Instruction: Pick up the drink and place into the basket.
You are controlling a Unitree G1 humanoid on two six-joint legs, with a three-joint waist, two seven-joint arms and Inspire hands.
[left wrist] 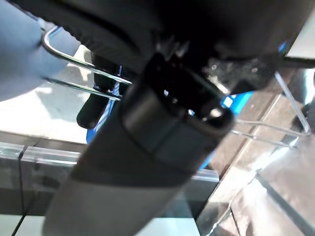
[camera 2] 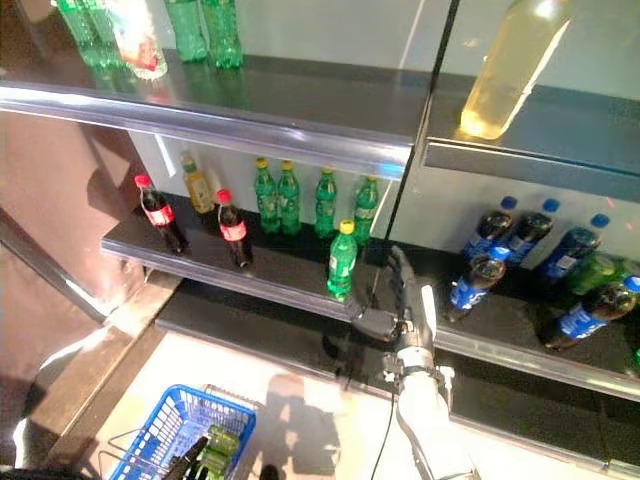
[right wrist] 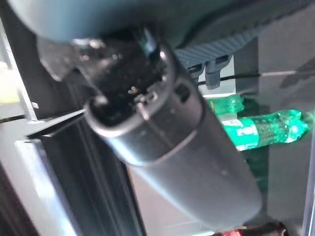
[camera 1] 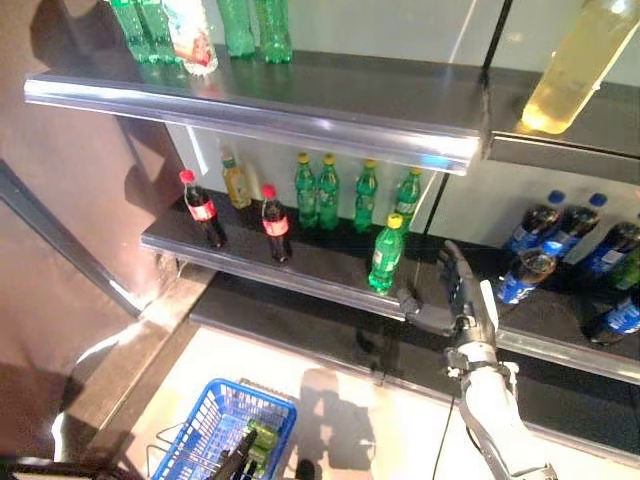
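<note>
Dark middle shelf across frame centre, carrying a green drink bottle upright near its front edge, right hand just right of it with fingers extended, holding nothing; blue basket at lower left, left hand curled round its wire handle.

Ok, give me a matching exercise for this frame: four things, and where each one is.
Things:
1. lone green bottle
2. basket
3. blue-capped bottles
4. right hand

Places:
A. hanging from the left hand, lower left
B. middle shelf, right section
C. front edge of the middle shelf
D. just right of the lone green bottle

Pairs: 1-C, 2-A, 3-B, 4-D
</note>
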